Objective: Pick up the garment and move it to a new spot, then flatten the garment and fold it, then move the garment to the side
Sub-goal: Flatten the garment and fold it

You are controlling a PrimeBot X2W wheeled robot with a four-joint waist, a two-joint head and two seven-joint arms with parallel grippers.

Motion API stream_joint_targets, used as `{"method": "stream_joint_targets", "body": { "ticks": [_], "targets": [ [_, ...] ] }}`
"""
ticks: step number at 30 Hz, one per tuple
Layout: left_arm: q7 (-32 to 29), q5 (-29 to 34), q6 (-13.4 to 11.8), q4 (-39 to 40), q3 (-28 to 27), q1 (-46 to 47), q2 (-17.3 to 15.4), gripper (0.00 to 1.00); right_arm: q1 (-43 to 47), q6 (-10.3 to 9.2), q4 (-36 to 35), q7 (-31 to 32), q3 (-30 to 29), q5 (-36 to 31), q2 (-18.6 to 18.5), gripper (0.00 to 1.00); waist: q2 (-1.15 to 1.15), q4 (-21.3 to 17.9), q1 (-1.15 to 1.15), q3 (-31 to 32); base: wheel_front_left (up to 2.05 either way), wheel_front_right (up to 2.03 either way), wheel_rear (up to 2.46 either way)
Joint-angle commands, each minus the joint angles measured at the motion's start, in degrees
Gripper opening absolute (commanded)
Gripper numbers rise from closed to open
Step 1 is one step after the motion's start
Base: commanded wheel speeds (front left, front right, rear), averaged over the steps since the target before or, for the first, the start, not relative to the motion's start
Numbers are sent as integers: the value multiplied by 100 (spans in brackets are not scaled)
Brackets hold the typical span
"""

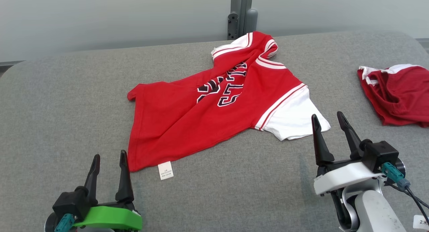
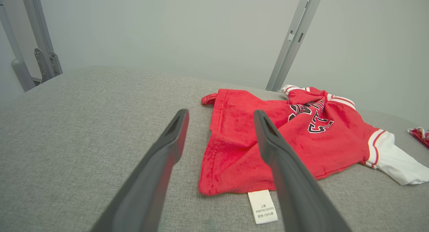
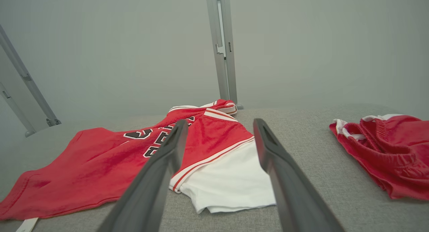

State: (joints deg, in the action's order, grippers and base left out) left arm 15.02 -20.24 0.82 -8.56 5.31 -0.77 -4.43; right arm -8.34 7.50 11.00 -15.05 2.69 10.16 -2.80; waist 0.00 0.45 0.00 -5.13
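Your left gripper (image 1: 110,155) and right gripper (image 1: 327,114) hover wide open and empty just beside the near hem and white sleeve of the red shirt (image 1: 214,118), likely ready to flatten it where it lies rumpled in the middle of the grey cushion (image 1: 67,101).

You have a grey padded table (image 1: 67,108); a red shirt (image 1: 167,124) lies at its centre, crumpled red shorts (image 1: 402,98) at three o'clock.

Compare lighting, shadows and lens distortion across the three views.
Head view: soft, even light, the red shirt sharp, a faint shadow on the grey surface beside the right gripper. Left wrist view: wide-angle bows the surface; the left gripper looms large. Right wrist view: same stretching; white sleeve bright, no glare.
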Motion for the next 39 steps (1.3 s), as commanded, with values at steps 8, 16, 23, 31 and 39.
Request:
{"method": "stream_joint_targets", "body": {
  "ticks": [8, 16, 23, 31, 39],
  "targets": [
    [17, 154, 67, -15, -51, -49, 54, 100, 32, -2, 94, -16, -26, 8, -19, 100, 0, -42, 0, -9, 0, 0, 0],
    [17, 167, 117, -103, 43, 120, 92, 100, -368, -2, 956, 183, -810, -390, -17, 100, 0, 87, 0, -293, 0, 0, 0],
    [17, 178, 141, -166, 107, 292, 119, 100, -989, -2, 1858, 601, -1384, -860, -14, 100, 0, 308, 0, -657, 0, 0, 0],
    [18, 180, 148, -182, 86, 433, 142, 100, -1591, -2, 2851, 749, -1524, -895, -19, 100, 0, 450, 0, -882, 0, 0, 0],
    [18, 203, 158, -190, 28, 468, 149, 100, -2027, -1, 3709, 829, -1378, -852, -6, 100, 0, 420, 0, -946, 0, 0, 0]
  ]
}}
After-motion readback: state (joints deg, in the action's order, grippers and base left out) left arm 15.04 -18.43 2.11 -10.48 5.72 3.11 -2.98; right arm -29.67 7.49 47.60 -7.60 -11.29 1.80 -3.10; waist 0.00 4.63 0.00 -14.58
